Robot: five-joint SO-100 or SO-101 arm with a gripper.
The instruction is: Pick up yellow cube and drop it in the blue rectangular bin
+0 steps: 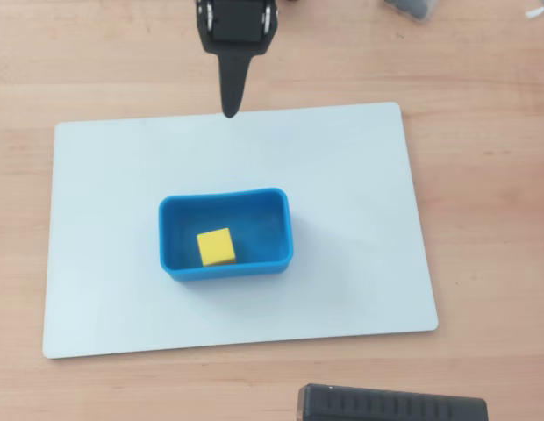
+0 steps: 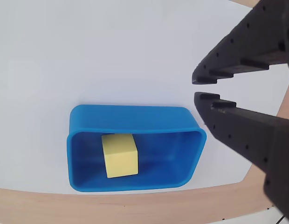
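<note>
The yellow cube [image 1: 216, 246] lies inside the blue rectangular bin [image 1: 224, 200], left of the bin's middle in the overhead view. In the wrist view the cube [image 2: 120, 155] rests on the floor of the bin [image 2: 130, 114]. My black gripper [image 1: 230, 110] hangs over the far edge of the white board, apart from the bin. In the wrist view the gripper [image 2: 196, 87] is at the right, empty. Its fingertips are nearly together with only a thin gap.
The bin stands on a white board [image 1: 342, 175] on a wooden table [image 1: 483, 105]. A black ribbed object [image 1: 390, 405] lies at the near edge. A dark object [image 1: 412, 7] sits at the top right corner.
</note>
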